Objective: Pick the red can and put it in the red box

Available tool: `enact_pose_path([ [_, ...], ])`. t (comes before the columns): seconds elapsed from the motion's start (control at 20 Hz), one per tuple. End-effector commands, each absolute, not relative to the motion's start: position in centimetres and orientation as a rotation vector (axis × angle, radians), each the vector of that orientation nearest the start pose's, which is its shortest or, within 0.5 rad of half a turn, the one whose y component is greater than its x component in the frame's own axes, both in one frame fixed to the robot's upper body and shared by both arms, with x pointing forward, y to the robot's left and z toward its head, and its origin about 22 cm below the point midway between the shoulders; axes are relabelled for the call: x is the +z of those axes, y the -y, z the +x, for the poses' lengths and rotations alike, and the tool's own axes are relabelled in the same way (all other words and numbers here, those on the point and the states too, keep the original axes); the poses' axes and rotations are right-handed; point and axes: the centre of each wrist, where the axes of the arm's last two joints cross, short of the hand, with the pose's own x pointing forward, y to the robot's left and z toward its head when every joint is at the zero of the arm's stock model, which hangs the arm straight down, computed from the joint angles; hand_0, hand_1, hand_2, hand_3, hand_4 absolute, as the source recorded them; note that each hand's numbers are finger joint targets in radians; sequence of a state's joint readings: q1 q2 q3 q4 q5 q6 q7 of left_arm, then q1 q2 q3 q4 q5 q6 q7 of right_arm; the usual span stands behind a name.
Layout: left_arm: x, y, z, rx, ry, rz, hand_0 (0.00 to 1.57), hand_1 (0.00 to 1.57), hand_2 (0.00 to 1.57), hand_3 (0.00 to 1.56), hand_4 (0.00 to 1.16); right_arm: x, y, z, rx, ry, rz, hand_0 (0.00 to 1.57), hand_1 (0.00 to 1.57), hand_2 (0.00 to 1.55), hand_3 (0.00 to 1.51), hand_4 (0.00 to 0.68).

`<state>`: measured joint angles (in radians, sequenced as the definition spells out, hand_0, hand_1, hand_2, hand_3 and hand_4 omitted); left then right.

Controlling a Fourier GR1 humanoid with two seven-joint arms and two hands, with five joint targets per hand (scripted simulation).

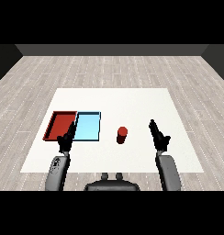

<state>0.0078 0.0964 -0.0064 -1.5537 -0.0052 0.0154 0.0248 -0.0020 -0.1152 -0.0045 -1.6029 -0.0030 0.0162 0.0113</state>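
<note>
Lt blue tray (87, 127), white table (132, 103)

can (122, 134) upright on table (132, 101), right of trays (96, 126)

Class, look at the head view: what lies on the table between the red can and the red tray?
The light blue tray lies between the red can and the red tray, as the head view shows.
</note>
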Motion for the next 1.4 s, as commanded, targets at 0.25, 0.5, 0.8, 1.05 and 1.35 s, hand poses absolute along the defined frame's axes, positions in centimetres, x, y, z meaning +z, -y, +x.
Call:
enact_pose_path([
  [0.25,0.7,-25.3,24.5,-0.048,1.568,0.115,0.0,0.0,0.0,0.0,0.0,0.6,22.7,21.5,0.071,1.556,-0.1,0.0,0.0,0.0,0.0,0.0],
  [0.5,1.7,-24.2,23.7,0.0,1.956,0.061,0.0,0.0,0.0,0.0,0.0,1.4,22.4,21.4,0.015,1.824,0.091,0.0,0.0,0.0,0.0,0.0],
  [0.8,1.9,-24.1,23.4,0.011,1.959,0.05,0.0,0.0,0.0,0.0,0.0,-0.3,22.5,20.6,0.021,1.843,0.103,0.0,0.0,0.0,0.0,0.0],
  [1.05,-0.3,-26.6,24.3,0.036,1.972,0.059,0.0,0.0,0.0,0.0,0.0,0.4,21.7,21.4,0.038,1.842,0.07,0.0,0.0,0.0,0.0,0.0],
  [1.35,1.7,-25.5,23.9,0.027,1.962,0.059,0.0,0.0,0.0,0.0,0.0,-0.1,24.0,21.7,0.013,1.836,0.119,0.0,0.0,0.0,0.0,0.0],
])
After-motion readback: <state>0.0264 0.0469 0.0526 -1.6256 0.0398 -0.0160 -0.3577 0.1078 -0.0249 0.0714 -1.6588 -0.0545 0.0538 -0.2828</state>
